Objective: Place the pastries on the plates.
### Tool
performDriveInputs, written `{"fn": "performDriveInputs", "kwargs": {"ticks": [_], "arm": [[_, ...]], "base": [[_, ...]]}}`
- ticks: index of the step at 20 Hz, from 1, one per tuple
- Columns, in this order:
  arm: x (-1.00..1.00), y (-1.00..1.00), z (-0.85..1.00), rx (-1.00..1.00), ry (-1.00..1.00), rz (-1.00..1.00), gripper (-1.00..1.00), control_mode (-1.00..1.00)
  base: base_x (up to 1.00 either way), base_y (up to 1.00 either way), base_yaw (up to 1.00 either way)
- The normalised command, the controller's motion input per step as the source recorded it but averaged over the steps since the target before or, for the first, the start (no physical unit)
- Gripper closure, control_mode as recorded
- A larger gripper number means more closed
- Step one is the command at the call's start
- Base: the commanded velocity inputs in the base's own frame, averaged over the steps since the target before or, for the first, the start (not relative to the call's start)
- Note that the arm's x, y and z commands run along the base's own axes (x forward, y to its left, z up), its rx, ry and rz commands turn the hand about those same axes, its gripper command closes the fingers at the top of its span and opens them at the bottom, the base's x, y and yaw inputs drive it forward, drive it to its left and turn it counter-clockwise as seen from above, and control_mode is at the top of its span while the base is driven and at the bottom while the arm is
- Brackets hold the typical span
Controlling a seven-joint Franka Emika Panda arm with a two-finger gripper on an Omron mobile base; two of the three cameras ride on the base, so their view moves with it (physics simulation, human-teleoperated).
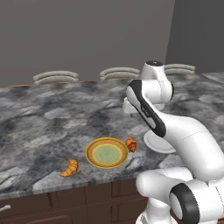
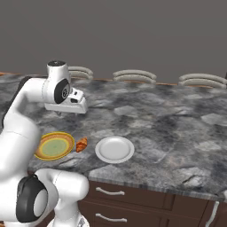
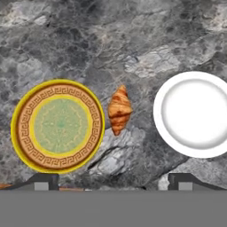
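Observation:
The larger plate (image 1: 106, 153) (image 2: 54, 146) (image 3: 58, 126), yellow-orange at the rim and pale green in the centre, lies empty near the counter's front edge. To its right lies the plain white plate (image 2: 115, 149) (image 3: 195, 114), also empty and partly behind my arm in the left base view (image 1: 153, 144). One croissant (image 1: 131, 144) (image 2: 81, 144) (image 3: 119, 109) rests on the counter between the two plates. A second croissant (image 1: 70, 168) lies left of the yellow plate by the counter edge. My gripper (image 3: 114, 184) (image 2: 64, 111) hangs open well above the middle croissant, holding nothing.
The dark marbled counter (image 1: 52, 118) stretches far back. Pale stool backs (image 1: 56, 77) (image 2: 134, 76) line its far side. The front edge (image 2: 146, 186) runs just below the plates, with brown drawers (image 2: 111, 193) underneath.

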Motion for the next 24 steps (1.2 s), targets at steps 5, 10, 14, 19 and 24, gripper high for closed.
{"fn": "performDriveInputs", "kwargs": {"ticks": [5, 10, 14, 19, 24], "arm": [[0.00, -0.03, -0.76, -0.04, 0.05, 0.00, -1.00, -1.00], [0.18, 0.00, -0.91, -0.02, 0.17, 0.00, -1.00, -1.00], [0.39, 0.00, -0.65, 0.00, 0.13, 0.01, -1.00, -1.00], [0.44, 0.00, -0.38, -0.01, 0.08, 0.03, -1.00, -1.00], [0.33, 0.00, -0.06, 0.00, 0.00, 0.00, -1.00, -1.00]], "base": [[0.00, 0.00, 0.00], [0.00, 0.00, 0.00], [0.00, 0.00, 0.00], [0.00, 0.00, 0.00], [0.00, 0.00, 0.00]]}}
